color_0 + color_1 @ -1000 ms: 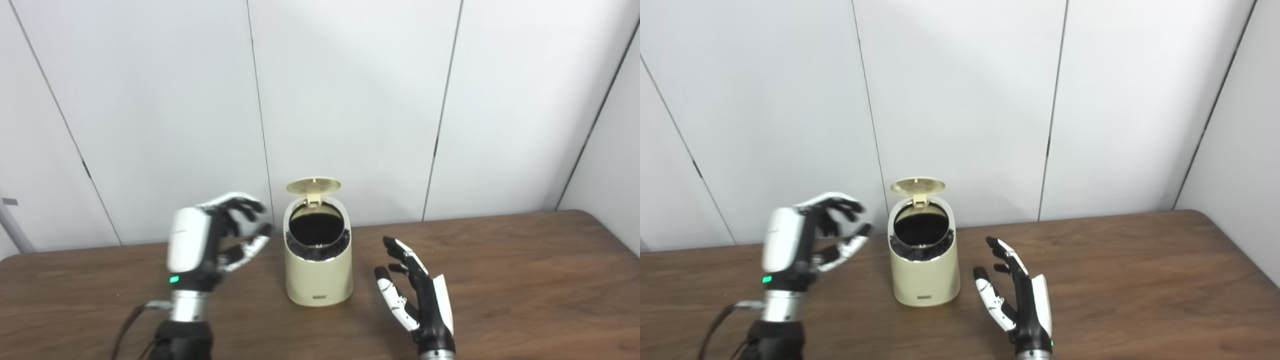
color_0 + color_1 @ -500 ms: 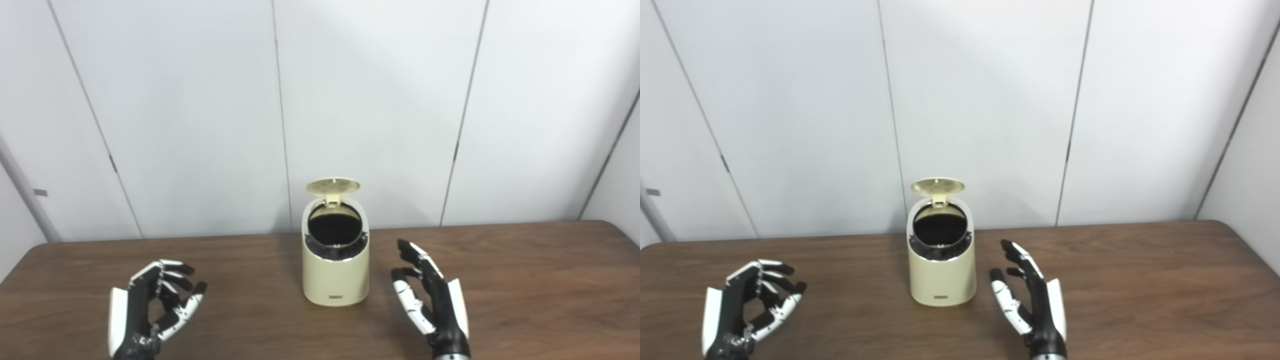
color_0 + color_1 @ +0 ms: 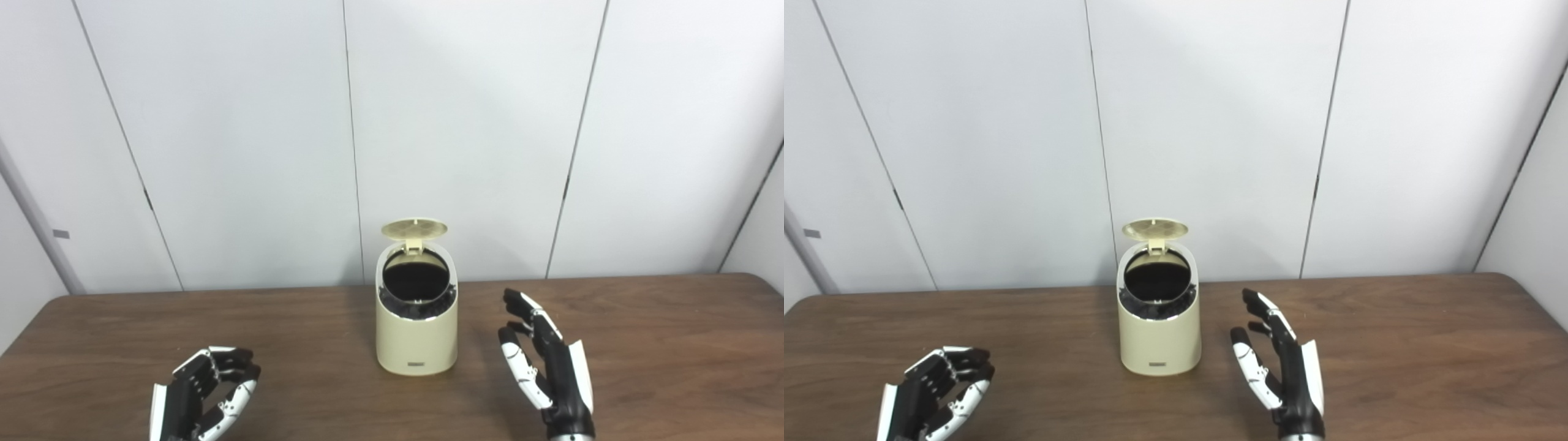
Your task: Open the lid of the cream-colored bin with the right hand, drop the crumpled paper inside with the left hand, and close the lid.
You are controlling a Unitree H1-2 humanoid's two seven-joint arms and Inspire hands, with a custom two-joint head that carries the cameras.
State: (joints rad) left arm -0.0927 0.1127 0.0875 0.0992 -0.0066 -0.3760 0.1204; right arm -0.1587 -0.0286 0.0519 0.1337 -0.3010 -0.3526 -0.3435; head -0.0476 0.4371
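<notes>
Nearest the camera, at the bottom edge, the left hand [image 3: 205,401] sits low over the wooden table [image 3: 674,343], well to the left of the bin. Its fingers [image 3: 229,358] are curled loosely inward toward the thumb with gaps between them, and nothing lies inside them. On the other side, the right hand [image 3: 548,367] stands on its edge just beside the bin without touching it, palm turned toward the bin, fingers spread and pointing up and away, holding nothing.

Between the two hands and a little farther back stands the cream bin [image 3: 418,340], upright on the table. Its round lid [image 3: 414,229] is tipped fully back on the hinge at the rear of the rim, so the mouth is uncovered. The inside looks dark, with a black liner [image 3: 416,308] bunched around the rim. I cannot tell whether the crumpled paper is inside.

Behind the table rises a white panelled wall [image 3: 465,122] with thin dark seams.
</notes>
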